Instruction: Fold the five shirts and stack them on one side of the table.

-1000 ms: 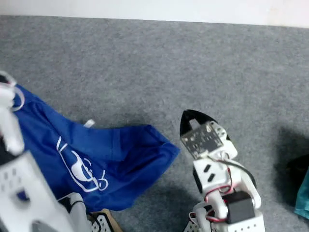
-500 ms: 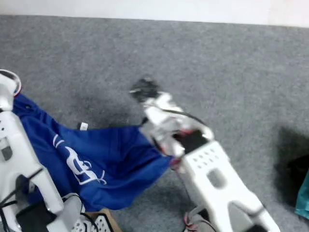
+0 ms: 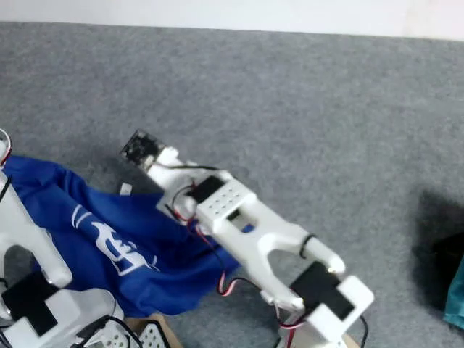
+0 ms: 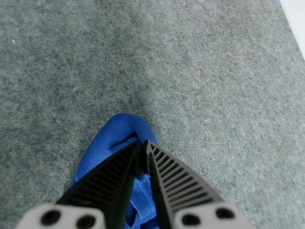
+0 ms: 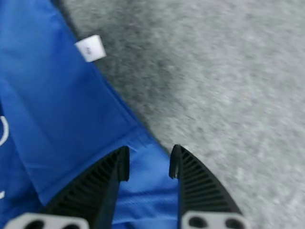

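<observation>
While the left pincer (image 4: 143, 145) is clenched on a bunched fold of the blue shirt (image 4: 112, 140), its ribbed fingers pressed together with cloth pinched between them and grey table (image 4: 214, 71) beyond the tips, the right pincer (image 5: 149, 151) is released, its two fingers apart with a clear gap. That open gap sits over the hem of the shirt (image 5: 62, 119), where blue cloth meets the table; whether the fingers touch the cloth cannot be told. A white tag (image 5: 90, 48) sticks out from the same hem, farther along from the fingers. In the high view the shirt (image 3: 156, 279) lies crumpled in the lower left of the frame, white logo (image 3: 110, 249) facing up and the tag (image 3: 125, 189) at its upper edge. The right arm (image 3: 232, 217) stretches diagonally from the lower right to left of centre, crossing the shirt's right end. The left arm (image 3: 25, 232) stands at the lower left edge, over the shirt's left part. A teal cloth (image 3: 455, 293) shows at the right edge, well apart from the shirt.
</observation>
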Controlling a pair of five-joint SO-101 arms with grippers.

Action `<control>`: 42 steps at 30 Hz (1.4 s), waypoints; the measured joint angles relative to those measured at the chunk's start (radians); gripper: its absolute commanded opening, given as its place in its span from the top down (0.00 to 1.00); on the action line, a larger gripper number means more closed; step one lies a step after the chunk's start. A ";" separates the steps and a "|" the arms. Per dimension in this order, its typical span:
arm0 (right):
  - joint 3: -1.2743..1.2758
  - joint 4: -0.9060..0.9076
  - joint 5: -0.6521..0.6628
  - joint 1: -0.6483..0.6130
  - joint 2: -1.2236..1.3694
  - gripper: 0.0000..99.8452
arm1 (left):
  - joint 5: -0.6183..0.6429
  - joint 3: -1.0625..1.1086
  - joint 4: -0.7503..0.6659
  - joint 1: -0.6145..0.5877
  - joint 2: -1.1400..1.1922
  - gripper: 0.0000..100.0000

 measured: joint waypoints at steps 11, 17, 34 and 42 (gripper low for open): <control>-0.061 -0.032 0.000 -0.021 0.166 0.85 | 0.000 0.000 -0.035 -0.003 0.083 0.99; -0.126 -0.032 0.000 -0.020 0.232 1.00 | 0.000 0.000 -0.035 -0.003 0.089 0.99; -0.189 -0.061 0.000 0.164 0.241 0.99 | 0.000 0.000 -0.055 0.061 0.094 0.99; -0.348 -0.183 0.000 0.384 0.241 0.99 | 0.000 -0.112 -0.172 0.224 0.250 0.99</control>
